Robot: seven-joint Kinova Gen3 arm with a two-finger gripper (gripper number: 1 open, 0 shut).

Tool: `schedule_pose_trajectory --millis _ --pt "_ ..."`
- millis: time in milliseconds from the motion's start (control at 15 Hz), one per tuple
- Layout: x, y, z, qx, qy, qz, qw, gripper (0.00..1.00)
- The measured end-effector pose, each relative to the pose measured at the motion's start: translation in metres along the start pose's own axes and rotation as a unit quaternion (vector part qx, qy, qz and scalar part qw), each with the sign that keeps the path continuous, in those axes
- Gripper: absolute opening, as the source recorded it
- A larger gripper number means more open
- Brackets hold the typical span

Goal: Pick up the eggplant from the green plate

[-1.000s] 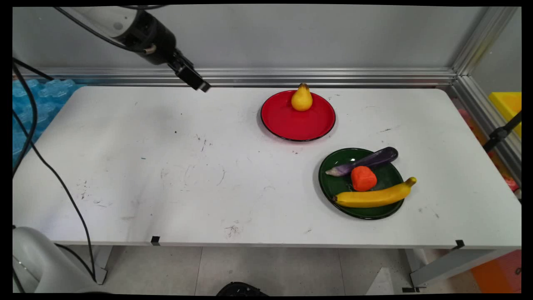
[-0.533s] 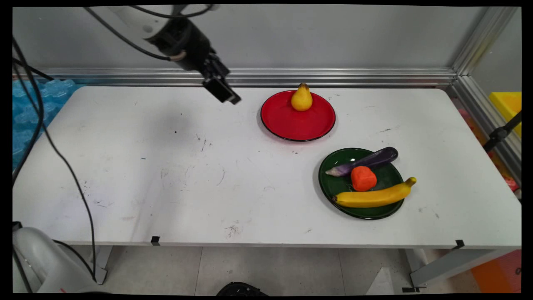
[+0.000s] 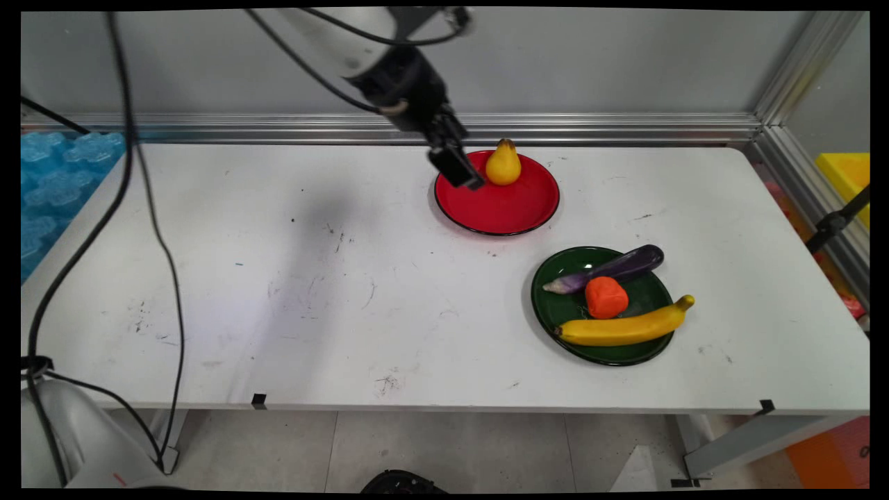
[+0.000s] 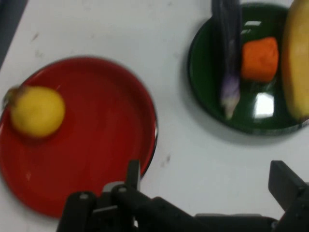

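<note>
I work over a white table, its top scuffed with dark marks and scratches. Behind it, at twelve o'clock, stands a plain grey wall with an aluminium rail along its foot. At three o'clock an aluminium post rises in the corner, with a yellow bin beyond. At nine o'clock lies blue bubble wrap. At six o'clock a pale tiled floor shows under the table's grey legs.

far plate: holds the pear at its back edge
near plate: right and nearer on the desk, holds eggplant, carrot piece, banana front to back reversed
tool: over the far plate's left rim
</note>
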Motion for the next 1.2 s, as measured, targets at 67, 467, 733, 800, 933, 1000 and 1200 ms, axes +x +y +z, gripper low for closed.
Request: schedule_pose_trajectory --millis 67,467,733,800,933,1000,1200 --pt "0.008 0.002 0.009 -0.004 0.003 0.001 1.0000 1.00" --pt "0.054 0.012 0.070 -0.025 0.017 0.000 0.9995 1.00" --pt "0.077 0.018 0.110 -0.036 0.020 0.001 0.9992 1.00" --pt "0.083 0.020 0.123 -0.038 0.020 0.002 0.9991 1.00" --pt "0.091 0.022 0.141 -0.040 0.020 0.005 0.9990 1.00" --pt "0.095 0.024 0.151 -0.040 0.019 0.006 0.9990 1.00" --pt "0.104 0.028 0.185 -0.043 0.017 0.013 0.9989 1.00"
